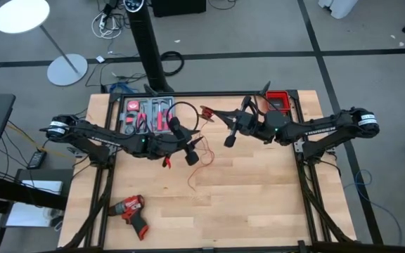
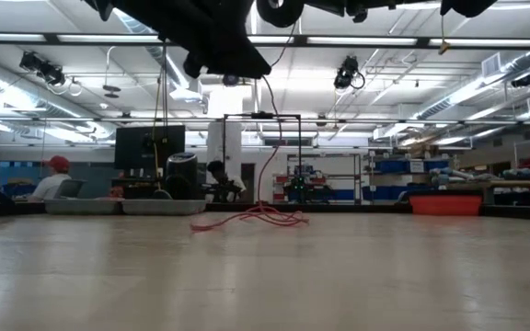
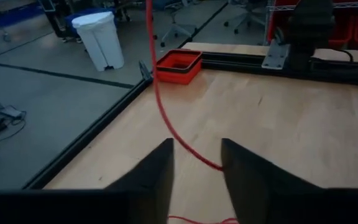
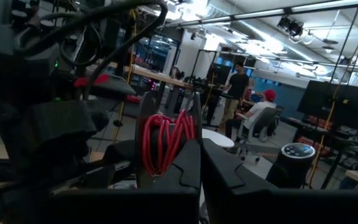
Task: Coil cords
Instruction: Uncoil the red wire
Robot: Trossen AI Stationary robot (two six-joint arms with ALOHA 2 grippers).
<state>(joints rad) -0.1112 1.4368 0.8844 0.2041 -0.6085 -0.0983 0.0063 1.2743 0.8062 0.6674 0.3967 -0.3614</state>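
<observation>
Bright ceiling strip lights (image 2: pixel 357 39) glare overhead; tabletop (image 2: pixel 265 276) below evenly lit, soft blur; right wrist foreground dim, backlit.

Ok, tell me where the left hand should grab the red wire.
Judging by the left wrist view, grip the slack stretch of red wire running between the left hand's open fingers: it hangs off the table, so close from both sides there.

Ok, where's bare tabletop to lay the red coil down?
The clearest patch is the right front of the table, between the drill and the right frame rail. The left edge beside the drill is also bare. It is crowded at the back: tool tray, red bin, and mid-table, where the left gripper, right gripper and loose red wire meet.
</observation>
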